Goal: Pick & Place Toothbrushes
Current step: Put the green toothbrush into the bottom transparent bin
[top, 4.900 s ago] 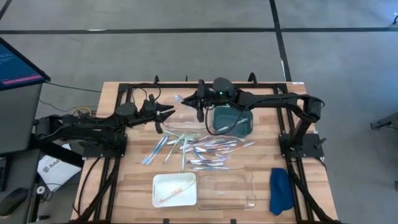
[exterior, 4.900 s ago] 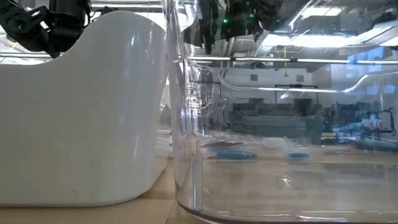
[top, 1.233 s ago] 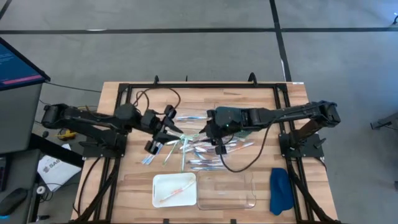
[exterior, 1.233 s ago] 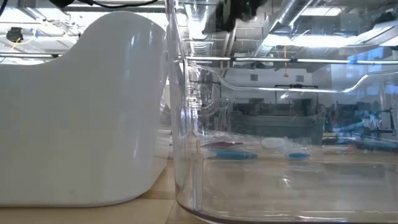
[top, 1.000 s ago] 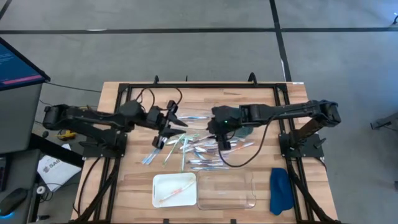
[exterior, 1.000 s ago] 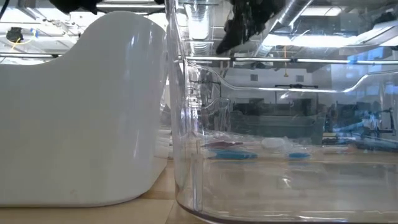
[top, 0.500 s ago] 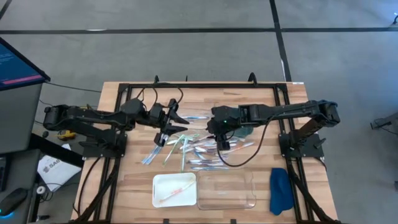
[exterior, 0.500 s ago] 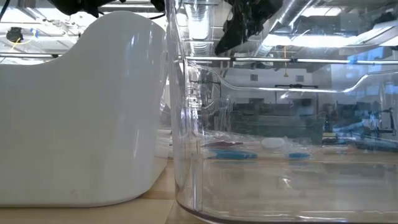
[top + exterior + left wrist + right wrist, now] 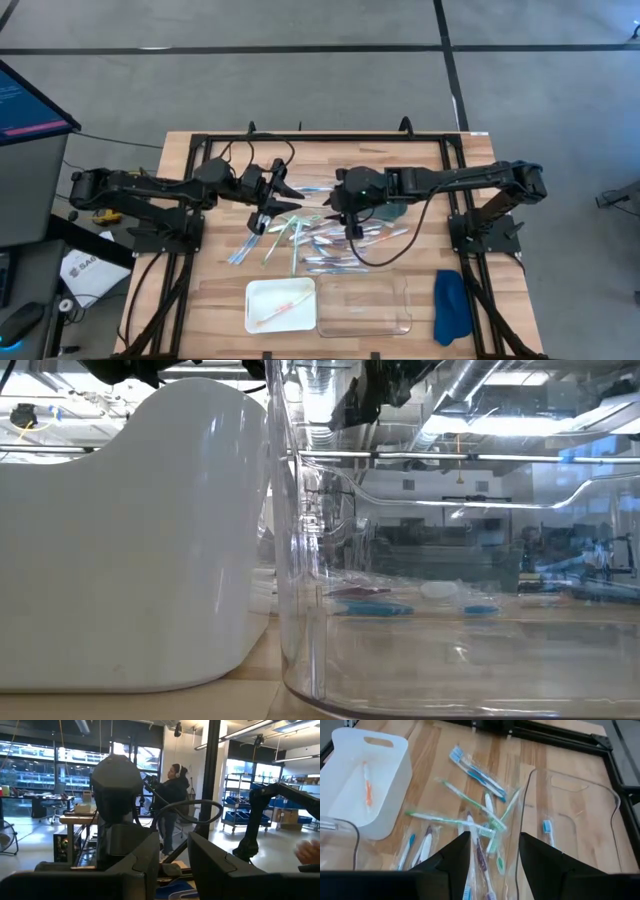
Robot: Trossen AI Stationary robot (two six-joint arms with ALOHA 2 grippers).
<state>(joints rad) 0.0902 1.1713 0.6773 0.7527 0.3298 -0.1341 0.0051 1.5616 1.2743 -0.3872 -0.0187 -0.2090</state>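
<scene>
The toothbrushes (image 9: pixel 315 240) lie in a loose pile in the middle of the table, in blue, green and white; the right wrist view shows them spread out (image 9: pixel 480 815). One orange toothbrush (image 9: pixel 367 790) lies in the white tray (image 9: pixel 252 300). A blue one (image 9: pixel 547 831) lies in the far clear tray (image 9: pixel 580 795). My right gripper (image 9: pixel 330 208) hangs open above the pile's far side, slanting down, with nothing between its fingers (image 9: pixel 492 865). My left gripper (image 9: pixel 290 195) is raised over the pile's far left, pointing a little above level, open and with nothing in it (image 9: pixel 174 865).
A second clear tray (image 9: pixel 365 305) stands beside the white tray at the near edge. A blue cloth (image 9: pixel 452 305) lies near the right corner. A teal bin (image 9: pixel 395 210) sits under the right arm. Black frame bars run along the table's far edge and sides. A person stands in the room beyond.
My right gripper has tipped its fingers up a little above the pile. My left gripper has shifted slightly toward the near edge, rolled a little, then kept its place. A blue toothbrush has been put in the far clear tray.
</scene>
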